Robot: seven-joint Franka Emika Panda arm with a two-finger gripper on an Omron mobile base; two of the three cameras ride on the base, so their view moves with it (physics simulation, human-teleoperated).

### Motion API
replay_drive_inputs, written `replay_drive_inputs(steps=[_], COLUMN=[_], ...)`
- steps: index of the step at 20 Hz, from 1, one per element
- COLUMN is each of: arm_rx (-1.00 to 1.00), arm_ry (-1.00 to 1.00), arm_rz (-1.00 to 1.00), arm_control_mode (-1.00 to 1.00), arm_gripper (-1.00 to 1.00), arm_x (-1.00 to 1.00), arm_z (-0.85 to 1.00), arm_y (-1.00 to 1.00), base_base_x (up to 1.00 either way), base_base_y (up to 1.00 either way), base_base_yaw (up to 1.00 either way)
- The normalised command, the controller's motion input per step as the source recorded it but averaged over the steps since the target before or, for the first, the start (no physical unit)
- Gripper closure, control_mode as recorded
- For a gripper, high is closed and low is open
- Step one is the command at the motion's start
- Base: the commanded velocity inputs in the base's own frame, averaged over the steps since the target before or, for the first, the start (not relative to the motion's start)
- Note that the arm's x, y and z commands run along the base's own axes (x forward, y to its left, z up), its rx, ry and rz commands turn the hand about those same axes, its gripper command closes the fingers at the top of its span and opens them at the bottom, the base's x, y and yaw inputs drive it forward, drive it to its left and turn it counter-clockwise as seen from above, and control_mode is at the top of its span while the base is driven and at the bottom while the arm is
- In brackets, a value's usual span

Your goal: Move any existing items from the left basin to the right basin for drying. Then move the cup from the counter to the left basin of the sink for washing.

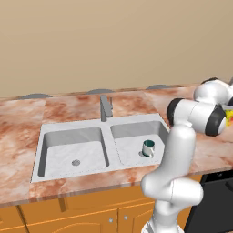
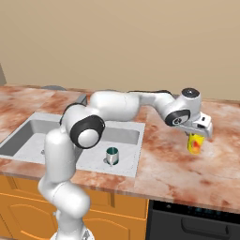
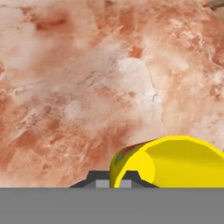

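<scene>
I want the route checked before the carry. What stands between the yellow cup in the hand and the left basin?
The right basin with the mug in it lies between the yellow cup and the left basin, as does the faucet behind the divider.

A plain beige wall (image 1: 113,41) rises behind orange wooden cabinets (image 1: 91,218) and a black appliance (image 2: 197,220).

The white arm (image 1: 175,182) rises from the lower right. The silvery mug (image 1: 148,148) with a teal inside stands upright in the right basin (image 1: 132,129) of the grey sink (image 1: 45,132). The left basin (image 1: 68,152) holds its round drain (image 1: 76,162). Behind the divider stands the faucet (image 1: 105,107) on the marbled counter (image 1: 18,136).
</scene>
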Motion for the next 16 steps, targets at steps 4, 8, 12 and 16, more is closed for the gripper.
replay_drive_inputs(steps=[4, 8, 12, 16], arm_rx=[-0.08, -0.09, -0.08, -0.06], arm_ry=[0.0, 0.0, 0.0, 0.0], arm_rz=[0.0, 0.0, 0.0, 0.0], arm_control_mode=[-1.0, -1.0, -1.0, -1.0], arm_gripper=[1.0, 1.0, 1.0, 1.0], arm_x=[-0.05, -0.1, -0.12, -0.13], arm_z=[0.41, 0.36, 0.31, 0.32], arm_y=[0.62, 0.66, 0.63, 0.63], base_base_x=[0.0, 0.0, 0.0, 0.0], base_base_y=[0.0, 0.0, 0.0, 0.0], base_base_yaw=[0.0, 0.0, 0.0, 0.0])
